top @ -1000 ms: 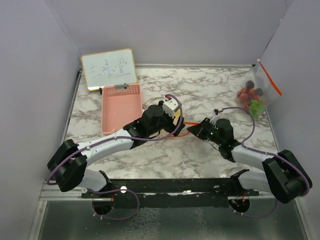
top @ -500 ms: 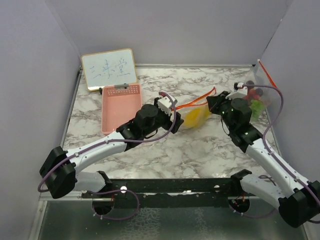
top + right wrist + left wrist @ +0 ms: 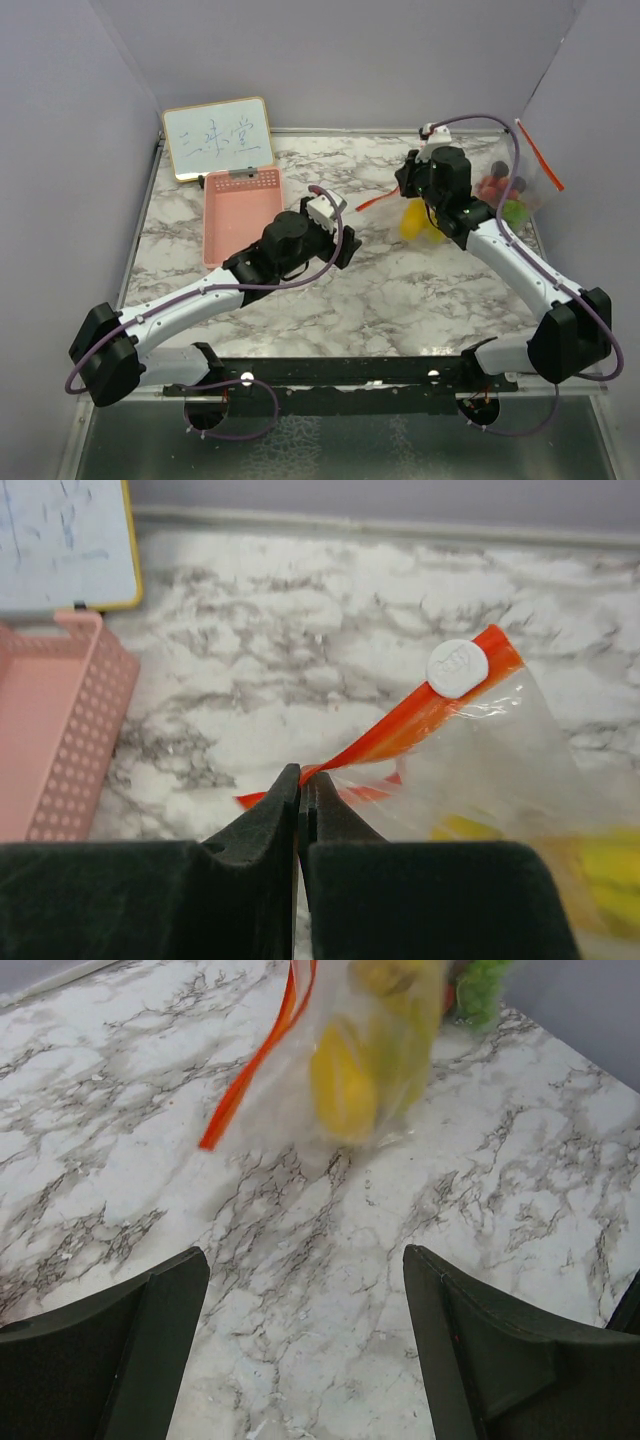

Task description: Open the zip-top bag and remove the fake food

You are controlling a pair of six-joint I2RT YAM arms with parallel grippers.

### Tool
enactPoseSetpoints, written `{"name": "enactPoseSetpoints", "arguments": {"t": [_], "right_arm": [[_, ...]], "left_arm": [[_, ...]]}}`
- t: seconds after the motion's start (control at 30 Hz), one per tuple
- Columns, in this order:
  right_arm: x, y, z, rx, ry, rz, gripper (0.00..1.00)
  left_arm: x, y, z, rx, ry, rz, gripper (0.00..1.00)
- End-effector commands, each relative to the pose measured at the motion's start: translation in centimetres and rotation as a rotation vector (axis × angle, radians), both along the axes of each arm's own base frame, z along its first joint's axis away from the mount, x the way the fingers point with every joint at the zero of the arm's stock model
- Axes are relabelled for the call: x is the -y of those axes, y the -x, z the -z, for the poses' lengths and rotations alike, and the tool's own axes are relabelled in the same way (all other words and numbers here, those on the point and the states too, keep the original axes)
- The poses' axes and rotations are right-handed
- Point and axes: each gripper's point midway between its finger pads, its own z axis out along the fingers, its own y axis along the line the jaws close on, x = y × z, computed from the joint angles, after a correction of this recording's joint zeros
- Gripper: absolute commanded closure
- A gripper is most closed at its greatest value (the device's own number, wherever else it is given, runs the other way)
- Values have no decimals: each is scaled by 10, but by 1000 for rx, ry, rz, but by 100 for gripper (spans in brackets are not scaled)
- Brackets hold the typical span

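Pinching the orange zip strip (image 3: 400, 735) with its jaws pressed tight together, the right gripper (image 3: 300, 780) is holding the zip-top bag (image 3: 420, 222) up over the far right part of the marble table (image 3: 400, 300). The bag is hanging down from the grip, and the white slider (image 3: 456, 668) is sitting on the strip just beyond the fingertips. The yellow fake food (image 3: 342, 1085) is lying inside the clear plastic, sagging toward the bottom. It is not clear whether the bag's lower end is touching the marble, or whether the zip is parted.

The left gripper (image 3: 305, 1260) is hovering high near the middle of the table with its jaws spread wide and nothing between them, facing the hanging bag and well short of it.

A second bag (image 3: 512, 192) with red, green and dark pieces is leaning in the far right corner. The pink basket (image 3: 240, 215) is lying at the left, with the whiteboard (image 3: 218, 137) propped just behind it
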Motion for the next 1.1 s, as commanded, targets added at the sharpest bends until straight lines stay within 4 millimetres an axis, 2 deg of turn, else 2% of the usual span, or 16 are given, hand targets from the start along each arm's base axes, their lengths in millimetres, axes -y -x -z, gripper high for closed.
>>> {"name": "enactPoseSetpoints", "arguments": {"t": [0.0,0.13,0.3,0.5,0.67,0.77,0.8,0.9,0.93,1.0,1.07], "right_arm": [[-21,20,39,-86,-8,-148,98],[-14,27,41,-83,-7,-128,98],[-10,30,51,-100,26,-119,98],[-32,28,77,-152,59,-252,98],[-50,27,109,-222,56,-348,98],[-53,24,124,-255,47,-346,97],[-52,22,125,-256,47,-338,93],[-49,17,123,-241,57,-313,66],[-48,16,122,-238,64,-307,61],[-46,16,124,-242,84,-306,55],[-43,17,127,-246,101,-297,53]], "left_arm": [[-13,2,-1,7,-7,-44,18],[-14,1,0,9,-12,-55,18],[-3,-1,2,-2,-6,-23,4],[2,-4,9,-21,-8,-26,3],[-1,-7,12,-21,-14,-48,1],[-3,-9,21,-30,-34,-61,1],[-4,-10,25,-34,-43,-70,1],[-7,-12,34,-41,-58,-93,1],[-8,-12,34,-41,-57,-96,1],[-9,-12,36,-44,-56,-103,1],[-9,-13,37,-45,-54,-109,1]]}}
